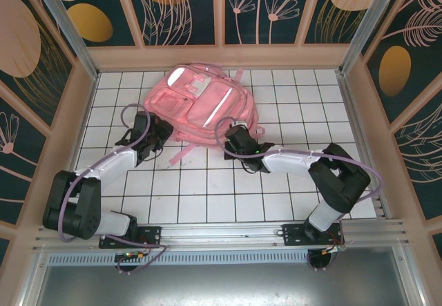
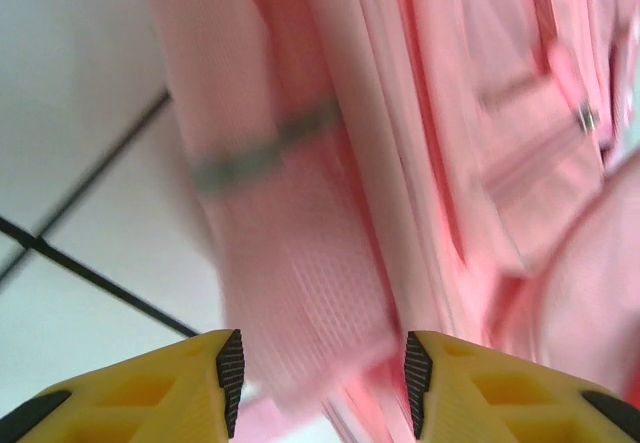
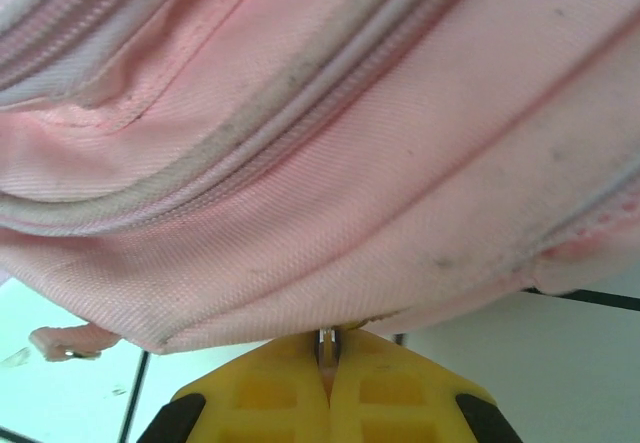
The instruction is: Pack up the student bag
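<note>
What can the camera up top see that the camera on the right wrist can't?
Top camera: the whole pink bag lying flat, the left arm and right arm reaching to it, and the flowery walls. Right wrist camera: close-up zip seams, and the right gripper with its yellow fingers shut on a small metal bit at the bag's edge. Both: pink bag fabric and the white tiled table.

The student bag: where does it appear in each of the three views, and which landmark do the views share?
Top external: the student bag lies at the upper centre, toward the far wall.
Left wrist: the student bag, blurred, covers the centre and right.
Right wrist: the student bag spans the upper part, edge to edge.
Shared landmark: the white gridded table, at lower left in the left wrist view and lower right in the right wrist view.
</note>
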You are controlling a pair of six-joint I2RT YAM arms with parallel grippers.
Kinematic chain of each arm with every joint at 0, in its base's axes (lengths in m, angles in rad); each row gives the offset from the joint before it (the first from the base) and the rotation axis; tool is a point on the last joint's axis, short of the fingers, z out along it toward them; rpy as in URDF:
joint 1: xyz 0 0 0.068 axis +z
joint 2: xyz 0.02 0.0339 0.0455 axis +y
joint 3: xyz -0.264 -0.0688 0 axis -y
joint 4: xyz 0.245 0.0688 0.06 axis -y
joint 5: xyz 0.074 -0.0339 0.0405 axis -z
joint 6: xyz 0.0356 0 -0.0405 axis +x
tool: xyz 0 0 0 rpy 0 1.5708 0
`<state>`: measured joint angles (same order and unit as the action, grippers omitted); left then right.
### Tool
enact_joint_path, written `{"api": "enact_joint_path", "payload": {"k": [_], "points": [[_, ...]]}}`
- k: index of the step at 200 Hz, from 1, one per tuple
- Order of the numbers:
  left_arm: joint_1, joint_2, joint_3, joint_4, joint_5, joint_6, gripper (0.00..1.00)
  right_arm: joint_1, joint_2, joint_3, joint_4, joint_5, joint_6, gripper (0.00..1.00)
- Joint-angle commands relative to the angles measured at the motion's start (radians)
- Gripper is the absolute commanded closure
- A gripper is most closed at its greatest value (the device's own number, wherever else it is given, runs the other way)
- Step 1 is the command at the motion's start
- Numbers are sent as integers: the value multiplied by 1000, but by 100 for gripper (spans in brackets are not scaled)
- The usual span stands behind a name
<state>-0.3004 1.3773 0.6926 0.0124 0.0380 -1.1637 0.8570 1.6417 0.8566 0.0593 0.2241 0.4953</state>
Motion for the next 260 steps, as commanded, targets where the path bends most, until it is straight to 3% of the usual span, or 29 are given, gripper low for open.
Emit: {"api": "enact_joint_path", "payload": {"k": [1,60,101,118,142,170,217,260], "points": [[-87,-20,-20,32,45,-79,53,42,27,59,12,-48,-20,100],[-301,77,19,159,67,-222,50,67,39,89,19,-72,-16,100],[-357,204,70,176,62,-239,48,84,39,94,27,-74,-14,100],[-358,239,87,173,42,-236,55,89,36,90,32,-75,-11,100],[-358,238,118,84,-34,-217,100,89,26,72,25,-49,-11,100],[-356,184,112,-34,-118,-192,100,62,-3,38,-6,12,-35,100],[-328,5,-15,-143,-199,-194,100,-86,-57,-32,1,8,-93,100],[-175,-210,-129,-221,-207,-148,100,-182,-36,-28,14,-13,-167,100]]}}
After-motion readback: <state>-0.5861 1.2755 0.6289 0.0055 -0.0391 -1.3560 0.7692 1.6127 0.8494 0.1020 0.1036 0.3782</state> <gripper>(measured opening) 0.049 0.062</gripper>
